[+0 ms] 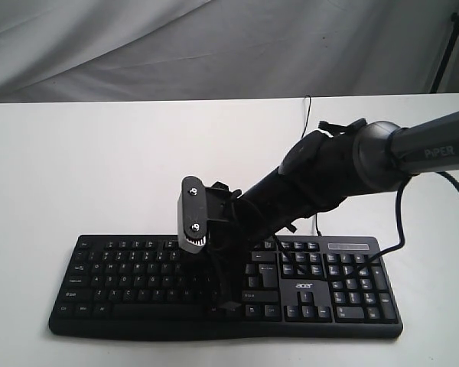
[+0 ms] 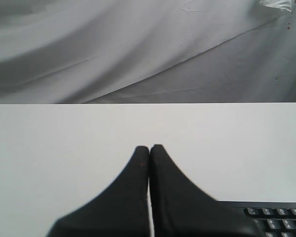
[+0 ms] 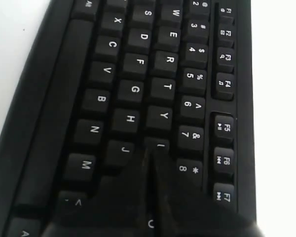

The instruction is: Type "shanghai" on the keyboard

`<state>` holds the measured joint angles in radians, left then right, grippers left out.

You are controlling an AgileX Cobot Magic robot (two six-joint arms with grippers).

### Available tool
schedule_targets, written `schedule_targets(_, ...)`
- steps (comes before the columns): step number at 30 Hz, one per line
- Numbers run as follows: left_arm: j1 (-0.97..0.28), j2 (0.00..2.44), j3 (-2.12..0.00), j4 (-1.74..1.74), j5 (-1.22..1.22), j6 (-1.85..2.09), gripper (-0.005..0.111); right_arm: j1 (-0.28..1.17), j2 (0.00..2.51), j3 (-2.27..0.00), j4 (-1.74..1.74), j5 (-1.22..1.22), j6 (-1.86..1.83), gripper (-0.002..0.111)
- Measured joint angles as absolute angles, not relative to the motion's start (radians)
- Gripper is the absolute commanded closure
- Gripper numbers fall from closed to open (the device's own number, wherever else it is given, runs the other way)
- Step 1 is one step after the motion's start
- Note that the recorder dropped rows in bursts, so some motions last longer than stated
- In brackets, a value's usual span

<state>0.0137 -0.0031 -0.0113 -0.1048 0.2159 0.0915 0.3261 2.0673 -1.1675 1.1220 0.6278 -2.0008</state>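
- Keyboard (image 1: 138, 283): wide, flat, full-size board of matte black plastic with a gently curved front edge. It has low square keys with white legends, a number pad at the right end and a white "acer" logo beside it. It lies flat on the table near the front edge, its long side across the exterior view.
- Cable (image 1: 309, 115): thin and black, running from behind the keyboard toward the far table edge.
- Table (image 1: 99, 168): smooth, plain white top.
- Right arm (image 1: 413, 149): grey tubular link marked "PiPER" with dark rounded joints, reaching down over the middle of the keyboard.
- Wrist camera (image 1: 193, 214): small oblong dark-faced housing on that arm.
- Right gripper (image 3: 150, 150): two black tapered fingers pressed together with only a hairline seam between them. The tips are over the keys just past J and Y; whether they touch cannot be told.
- Left gripper (image 2: 149, 147): black wedge-shaped fingers closed against each other, above bare table beside a keyboard corner.
- Backdrop cloth (image 1: 138, 38): grey-white, softly creased.
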Motion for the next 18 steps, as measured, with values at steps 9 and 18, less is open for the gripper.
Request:
schedule_targets(9,0.014,-0.003,-0.011,-0.105,0.216,0.092,0.106,0.326,2.067,-1.167,1.118,0.628,-2.001,0.108)
schedule_targets(18,0.014,-0.003,-0.011,-0.105,0.216,0.092,0.106,0.326,2.081,-1.167,1.116,0.624,-2.001,0.108)
